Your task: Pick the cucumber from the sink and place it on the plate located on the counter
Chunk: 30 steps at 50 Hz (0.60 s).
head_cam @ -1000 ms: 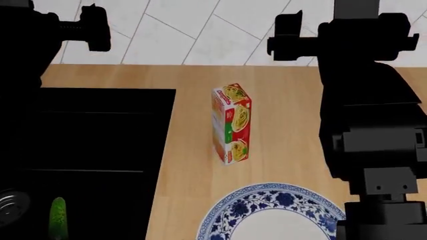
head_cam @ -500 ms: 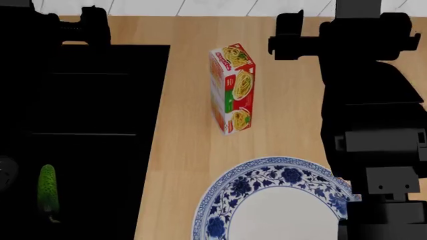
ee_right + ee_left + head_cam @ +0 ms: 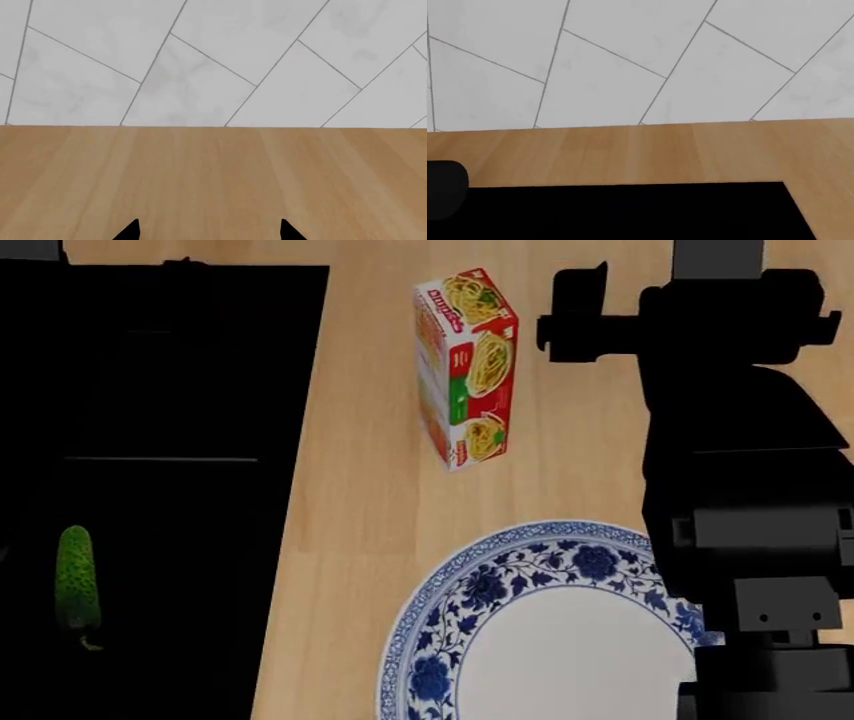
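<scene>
The cucumber (image 3: 76,575) lies in the sink (image 3: 200,360); both grippers are empty, their opening unclear; a descent along its length is advised.

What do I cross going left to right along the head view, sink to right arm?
Matte-black sink basin holding the short bumpy green cucumber → pale wood-grain counter → upright red noodle box → round white plate with blue floral rim → black right arm.

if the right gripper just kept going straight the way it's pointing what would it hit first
Probably the tiled wall. In the right wrist view the right gripper looks open, with only bare counter ahead, running to the wall. Depth is unclear.
</scene>
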Available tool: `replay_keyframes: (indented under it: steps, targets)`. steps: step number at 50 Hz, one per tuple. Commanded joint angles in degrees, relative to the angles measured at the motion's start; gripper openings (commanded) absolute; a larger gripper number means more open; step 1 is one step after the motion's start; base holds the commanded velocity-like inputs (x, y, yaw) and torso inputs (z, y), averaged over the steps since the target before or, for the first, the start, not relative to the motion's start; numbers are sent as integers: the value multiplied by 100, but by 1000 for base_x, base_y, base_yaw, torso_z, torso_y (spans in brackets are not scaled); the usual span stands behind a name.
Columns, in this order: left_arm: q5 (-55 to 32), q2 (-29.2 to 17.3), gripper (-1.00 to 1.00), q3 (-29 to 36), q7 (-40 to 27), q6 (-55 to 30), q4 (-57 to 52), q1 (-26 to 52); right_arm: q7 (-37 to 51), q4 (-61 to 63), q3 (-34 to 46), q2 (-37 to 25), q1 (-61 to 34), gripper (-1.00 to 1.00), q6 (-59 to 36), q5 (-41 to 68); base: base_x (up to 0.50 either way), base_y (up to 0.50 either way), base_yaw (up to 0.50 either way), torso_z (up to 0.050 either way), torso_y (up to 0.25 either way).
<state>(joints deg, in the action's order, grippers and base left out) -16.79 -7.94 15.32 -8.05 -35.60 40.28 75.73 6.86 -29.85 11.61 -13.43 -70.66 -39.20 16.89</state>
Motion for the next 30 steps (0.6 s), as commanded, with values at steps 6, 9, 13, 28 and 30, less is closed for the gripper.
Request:
replay_keyframes:
  steps: [6,9,13,28,30]
  targets:
    - [-209,-122,100,21,-18,-821,-416,-84,24,82,-14,-39,29,100,-40,49,0,0,0,0,0]
    - [-333,-232,100,-34,-114,-1398,-774,-178,21,61,-18,-49,37,100,-17,53,0,0,0,0,0]
    - [-448,-375,100,-76,-262,-2196,-1008,-204,27,86,-20,-53,42,100,-44,70,0,0,0,0,0]
    - [-665,-748,100,-310,-699,-3878,-1512,-585,83,279,-20,-50,18,100,-196,131,0,0,0,0,0]
    - [-673,-761,100,-356,-722,-3893,-1464,-628,87,292,-21,-52,17,100,-207,138,0,0,0,0,0]
